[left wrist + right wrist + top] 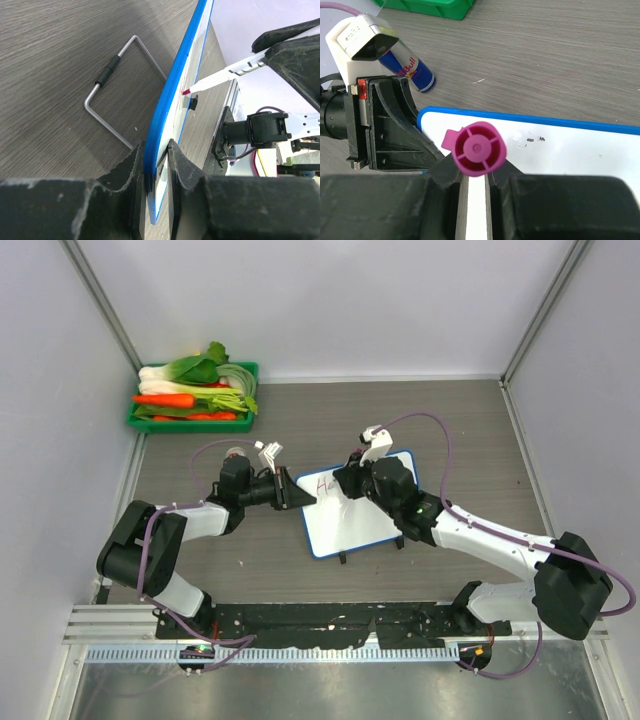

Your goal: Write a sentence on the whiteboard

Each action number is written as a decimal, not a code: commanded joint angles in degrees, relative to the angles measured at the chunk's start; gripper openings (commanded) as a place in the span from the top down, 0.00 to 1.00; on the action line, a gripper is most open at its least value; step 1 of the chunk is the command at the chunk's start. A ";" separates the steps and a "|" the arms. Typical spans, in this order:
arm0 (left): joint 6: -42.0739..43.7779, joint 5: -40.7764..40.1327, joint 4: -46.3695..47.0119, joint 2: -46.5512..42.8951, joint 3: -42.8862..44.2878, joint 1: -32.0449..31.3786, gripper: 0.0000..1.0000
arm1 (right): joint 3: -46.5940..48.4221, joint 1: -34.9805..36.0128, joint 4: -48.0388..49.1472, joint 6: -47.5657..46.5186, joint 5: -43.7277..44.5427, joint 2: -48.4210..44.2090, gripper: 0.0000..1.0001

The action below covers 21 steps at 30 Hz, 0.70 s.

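- Currently the left pincer (294,490) is clenched on the whiteboard (360,515). In the left wrist view its two fingers (131,167) squeeze the thin blue rim from both sides, with only the board's thickness between them.
- The right pincer (350,480) is closed narrowly on a marker (479,149). In the right wrist view the white barrel runs up between the fingers and the round pink cap end faces the camera.
- The marker's long axis slants down from the right pincer to the board. Its pink tip (186,92) meets the white face near the board's left end.
- The whiteboard sits at the middle of the surface (300,420), between the two arms. Its long axis runs left to right, with the right end turned slightly toward the far edge. The left short edge sits in the left pincer.
- The sentence (324,483) is only a few pink strokes near the board's far-left corner.
- A bent wire stand (107,95) with a black sleeve lies on the surface behind the board.
- A blue and silver can (407,67) stands beside the left pincer.
- A green tray (190,425) of vegetables sits in the far-left corner.
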 commanded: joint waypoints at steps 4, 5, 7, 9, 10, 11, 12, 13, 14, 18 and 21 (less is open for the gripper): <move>5.68 -3.53 -5.05 1.97 -0.11 -0.76 1.00 | -1.51 -0.05 0.12 0.39 0.80 -1.14 0.99; 5.68 -3.53 -5.14 1.97 -0.11 -0.85 1.00 | -1.43 -0.14 0.12 0.21 1.06 -1.32 0.98; 5.68 -3.61 -5.14 2.06 -0.11 -0.85 1.00 | -1.51 -0.14 0.21 0.21 1.94 -1.58 0.99; 5.68 -3.53 -5.14 2.06 -0.19 -0.85 1.00 | -1.43 -0.14 0.38 0.04 2.73 -1.76 0.98; 5.68 -3.53 -5.23 1.97 -0.20 -0.85 1.00 | -1.34 -0.14 0.47 -0.14 3.17 -1.93 0.99; 5.68 -3.53 -5.14 2.06 -0.20 -0.76 1.00 | -1.08 -0.14 0.38 -0.23 3.43 -1.94 0.99; 5.60 -3.53 -5.14 2.06 -0.20 -0.85 1.00 | -0.99 -0.14 0.47 -0.40 3.70 -2.02 0.99; 5.68 -3.53 -5.14 2.06 -0.11 -0.85 1.00 | -0.81 -0.23 0.56 -0.40 4.22 -2.02 0.98; 5.68 -3.53 -5.14 1.97 -0.11 -0.85 1.00 | -0.64 -0.05 0.64 -0.40 4.40 -1.94 0.99; 5.68 -3.53 -5.14 2.06 -0.11 -0.76 1.00 | 0.07 -0.05 1.08 -0.75 5.28 -1.85 0.98; 5.68 -3.53 -5.14 1.97 -0.02 -0.76 1.00 | 0.77 -0.14 1.43 -0.58 5.81 -1.24 0.99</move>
